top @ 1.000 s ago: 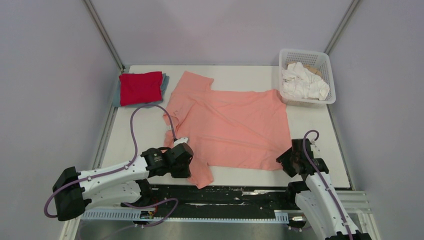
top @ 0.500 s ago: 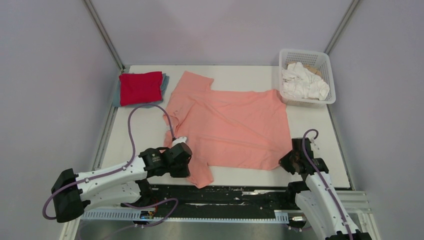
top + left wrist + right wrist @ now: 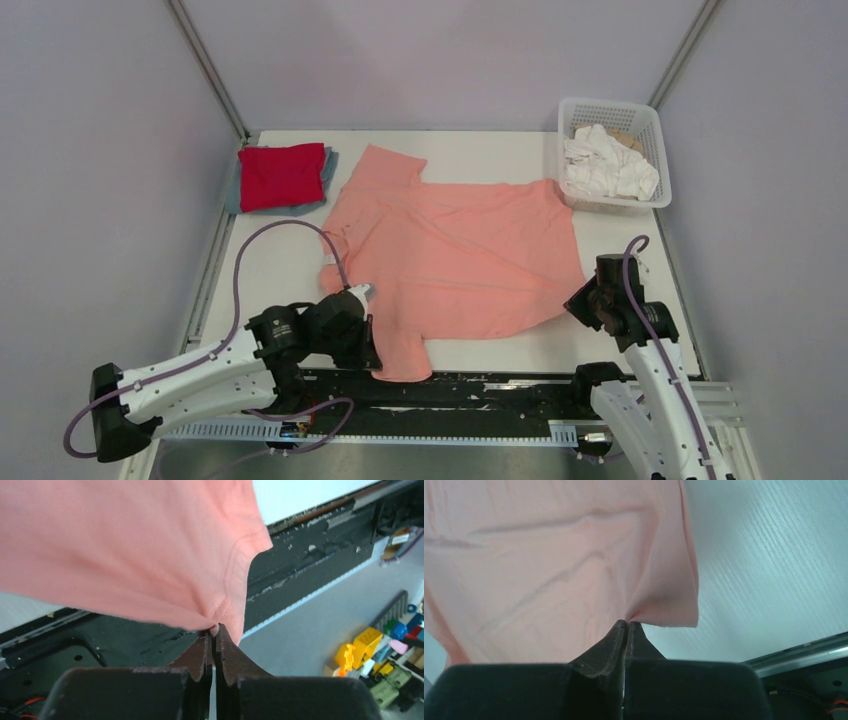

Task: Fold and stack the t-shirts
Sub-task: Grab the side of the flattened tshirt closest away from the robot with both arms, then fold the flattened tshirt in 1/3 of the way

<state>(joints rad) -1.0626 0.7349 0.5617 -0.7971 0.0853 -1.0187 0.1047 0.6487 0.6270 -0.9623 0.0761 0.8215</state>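
The salmon-pink t-shirt point(image 3: 455, 250) lies spread across the table's middle. My left gripper point(image 3: 368, 345) is shut on the hem of its near sleeve, seen pinched in the left wrist view point(image 3: 215, 627), with the sleeve point(image 3: 150, 555) lifted. My right gripper point(image 3: 583, 303) is shut on the shirt's near right bottom corner, pinched in the right wrist view point(image 3: 626, 622), the cloth point(image 3: 554, 565) raised off the table. The folded bright red t-shirt point(image 3: 281, 175) lies on the grey-blue t-shirt point(image 3: 329, 165) at the back left.
A white lattice basket point(image 3: 612, 152) holding white cloth stands at the back right. A black rail point(image 3: 480, 385) runs along the table's near edge. Grey walls close in both sides.
Both grippers have lifted their pinched parts of the pink shirt. The left gripper has drawn back toward the near edge. The right gripper has moved up and away from the near edge.
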